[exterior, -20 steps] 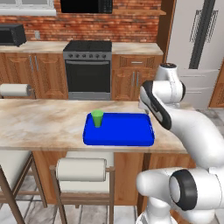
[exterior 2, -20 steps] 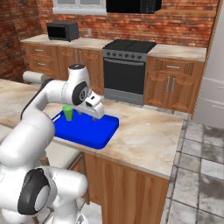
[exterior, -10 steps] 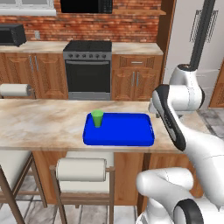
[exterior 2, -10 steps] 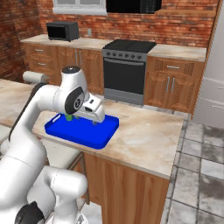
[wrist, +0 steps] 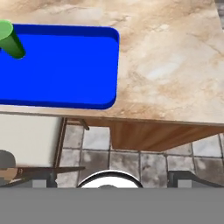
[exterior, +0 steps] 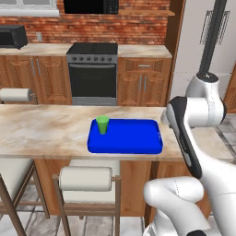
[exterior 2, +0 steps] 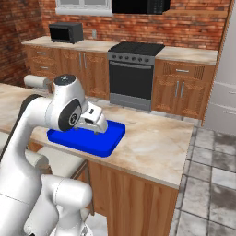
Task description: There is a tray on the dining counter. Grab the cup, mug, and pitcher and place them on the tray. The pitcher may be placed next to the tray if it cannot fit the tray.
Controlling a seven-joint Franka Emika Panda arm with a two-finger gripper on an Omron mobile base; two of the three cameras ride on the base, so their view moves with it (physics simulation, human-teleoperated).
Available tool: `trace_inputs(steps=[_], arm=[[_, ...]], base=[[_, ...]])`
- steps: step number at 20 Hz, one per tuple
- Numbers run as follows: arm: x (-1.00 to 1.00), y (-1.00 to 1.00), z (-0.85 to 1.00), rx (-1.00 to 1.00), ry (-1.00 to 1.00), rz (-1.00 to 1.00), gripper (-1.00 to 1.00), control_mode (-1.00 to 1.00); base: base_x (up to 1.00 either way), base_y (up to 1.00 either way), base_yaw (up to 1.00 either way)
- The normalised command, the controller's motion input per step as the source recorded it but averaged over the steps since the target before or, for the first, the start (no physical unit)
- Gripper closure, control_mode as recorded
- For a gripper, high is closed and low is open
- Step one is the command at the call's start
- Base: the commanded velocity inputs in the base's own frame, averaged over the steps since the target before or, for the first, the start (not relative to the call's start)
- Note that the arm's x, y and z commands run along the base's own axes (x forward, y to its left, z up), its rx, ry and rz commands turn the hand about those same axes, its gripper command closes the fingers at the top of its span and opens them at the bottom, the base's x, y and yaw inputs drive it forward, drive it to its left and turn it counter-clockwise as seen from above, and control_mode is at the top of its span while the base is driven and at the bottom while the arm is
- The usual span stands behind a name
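**Cup placed, mug and pitcher still to fetch**

Left base view: green cup (exterior: 102, 124) stands upright at the far-left corner of the blue tray (exterior: 133, 143) on the dining counter (exterior: 41, 133).

Right base view: gripper (exterior 2: 96, 129) hangs off the tray, on the robot's side of the counter, jaws spread, holding nothing.

Hand view: cup at the tray's left end (one of three done, by my read); rest of the tray bare.

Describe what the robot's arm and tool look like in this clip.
The arm is glossy white, built of rounded tubular links with dark grey joint discs and a dark band along one link. The tool is a boxy white hand with two small dark fingers. No cables are visible, but a pale logo shows on a dark joint disc.
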Motion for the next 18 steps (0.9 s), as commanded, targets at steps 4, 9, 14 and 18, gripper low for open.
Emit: trace_inputs(steps=[4,9,14,18], arm=[[-0.36,0.0,0.22,-0.02,0.0,0.04,-1.0,-1.0],[-0.29,0.0,0.27,0.0,0.0,0.01,-1.0,-1.0],[-0.14,0.0,0.3,0.0,0.01,0.0,-1.0,-1.0],[-0.09,0.0,0.17,0.0,0.0,0.0,-1.0,1.0]], base=[[0.0,0.0,0.0],[0.0,0.0,0.0],[0.0,0.0,0.0],[-0.12,0.0,0.0]])
